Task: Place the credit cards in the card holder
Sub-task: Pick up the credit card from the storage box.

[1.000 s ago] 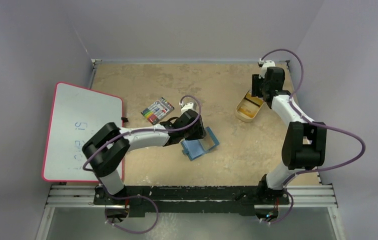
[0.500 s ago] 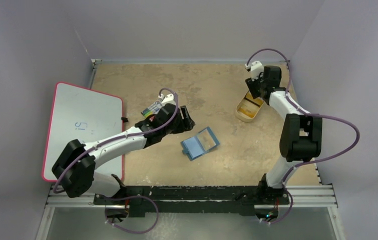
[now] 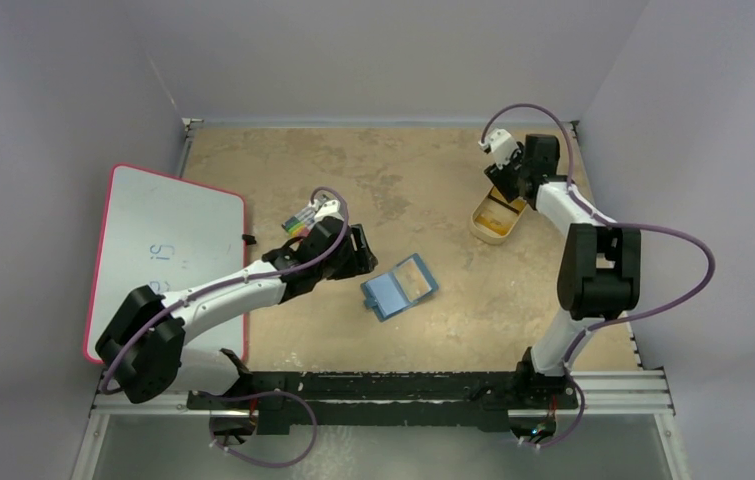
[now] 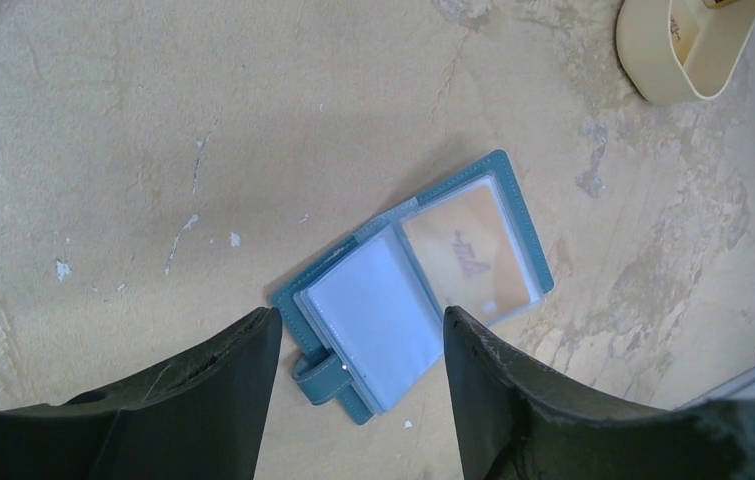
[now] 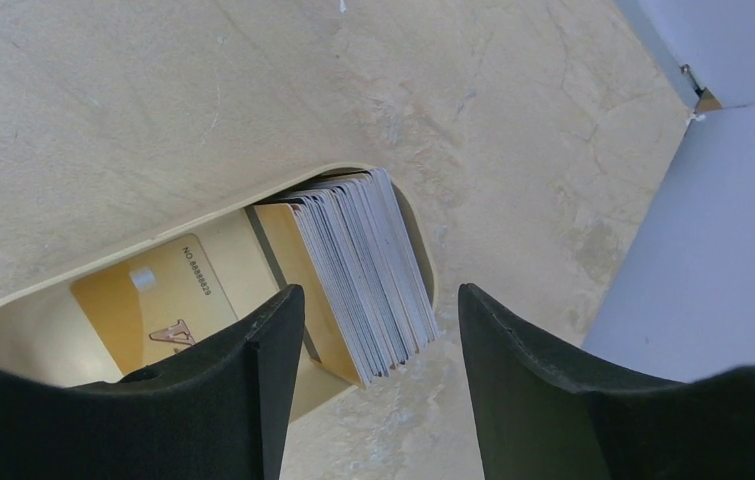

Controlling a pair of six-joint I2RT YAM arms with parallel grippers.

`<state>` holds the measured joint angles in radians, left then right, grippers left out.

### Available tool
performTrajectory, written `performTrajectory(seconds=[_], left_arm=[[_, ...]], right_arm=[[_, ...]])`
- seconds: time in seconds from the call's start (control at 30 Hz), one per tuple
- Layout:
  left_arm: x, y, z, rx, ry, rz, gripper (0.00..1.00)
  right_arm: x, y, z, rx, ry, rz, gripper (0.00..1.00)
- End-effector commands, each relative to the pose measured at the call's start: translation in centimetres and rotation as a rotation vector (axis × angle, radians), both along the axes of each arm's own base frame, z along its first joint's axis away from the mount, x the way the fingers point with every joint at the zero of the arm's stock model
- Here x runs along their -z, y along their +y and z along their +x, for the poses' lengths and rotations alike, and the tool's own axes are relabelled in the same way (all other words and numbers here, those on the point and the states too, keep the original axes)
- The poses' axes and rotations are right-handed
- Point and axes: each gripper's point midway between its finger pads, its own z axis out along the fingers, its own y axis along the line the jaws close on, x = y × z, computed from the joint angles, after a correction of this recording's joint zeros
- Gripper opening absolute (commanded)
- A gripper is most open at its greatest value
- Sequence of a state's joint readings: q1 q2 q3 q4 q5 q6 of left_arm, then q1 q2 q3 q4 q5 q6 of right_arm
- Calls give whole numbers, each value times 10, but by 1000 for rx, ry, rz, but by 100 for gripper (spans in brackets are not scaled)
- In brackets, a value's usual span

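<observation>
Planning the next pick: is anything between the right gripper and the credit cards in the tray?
Nothing visible. The open right gripper hovers directly over the credit cards stacked on edge in the tan tray, with only air between.

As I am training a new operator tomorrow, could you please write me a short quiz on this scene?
1. True or false: the card holder lies shut.
2. Where is the stack of credit cards? A) in the tan tray B) in a drawer C) in a glass jar
3. Which gripper hangs over the tray, and how do its jaws stand?

Key
1. False: it lies open, with an orange card in one sleeve.
2. A.
3. The right gripper, with its jaws open and nothing between them.
</observation>
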<state>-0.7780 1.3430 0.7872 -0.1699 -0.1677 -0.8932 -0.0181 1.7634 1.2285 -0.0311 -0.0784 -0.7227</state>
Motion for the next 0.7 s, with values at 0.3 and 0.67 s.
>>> performTrajectory(seconds=[0.3, 0.67], left_arm=[[-12, 0, 5, 21, -42, -33, 60], [-2, -6, 2, 57, -5, -43, 60]], right_arm=[[21, 6, 7, -48, 34, -16, 62], [17, -20, 18, 60, -20, -121, 59]])
